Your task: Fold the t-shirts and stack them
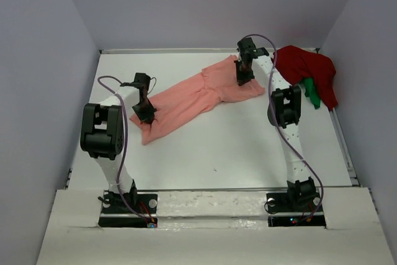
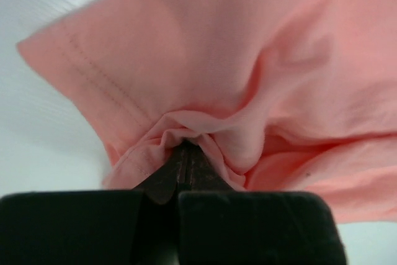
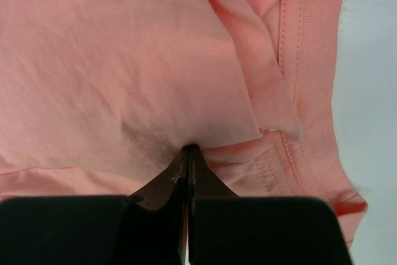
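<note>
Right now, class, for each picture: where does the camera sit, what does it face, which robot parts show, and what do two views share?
Top external: above and behind the bases, looking down on the table; left arm, right arm, salmon-pink t-shirt, dark red t-shirt.
Left wrist: on the left arm, looking along the left gripper, shut on bunched salmon-pink t-shirt.
Right wrist: on the right arm, looking along the right gripper, shut on the same shirt.
Shared: both wrist views show the salmon-pink t-shirt.
</note>
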`<state>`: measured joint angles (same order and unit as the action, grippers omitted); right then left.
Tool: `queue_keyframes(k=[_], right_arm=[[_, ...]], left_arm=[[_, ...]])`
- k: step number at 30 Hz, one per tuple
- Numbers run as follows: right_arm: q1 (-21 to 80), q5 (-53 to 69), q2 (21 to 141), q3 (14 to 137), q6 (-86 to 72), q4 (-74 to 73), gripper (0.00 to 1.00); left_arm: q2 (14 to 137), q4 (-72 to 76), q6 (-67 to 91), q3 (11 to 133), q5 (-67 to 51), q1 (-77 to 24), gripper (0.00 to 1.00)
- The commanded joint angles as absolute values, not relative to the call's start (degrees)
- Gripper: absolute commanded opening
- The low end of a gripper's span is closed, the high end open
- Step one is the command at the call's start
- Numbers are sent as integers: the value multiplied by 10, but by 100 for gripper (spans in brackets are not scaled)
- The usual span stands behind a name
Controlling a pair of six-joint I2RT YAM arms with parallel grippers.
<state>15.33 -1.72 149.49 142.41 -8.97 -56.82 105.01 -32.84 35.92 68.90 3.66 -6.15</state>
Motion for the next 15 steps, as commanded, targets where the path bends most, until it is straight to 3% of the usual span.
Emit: queue_keyframes(k=[1, 15], right_arm=[[144, 39, 1525, 1442, -62, -585, 0], [106, 54, 1543, 1469, -39, -574, 0]], left_arm=[[1027, -369, 382, 633, -29, -104, 0], [984, -348, 457, 534, -83, -274, 0]])
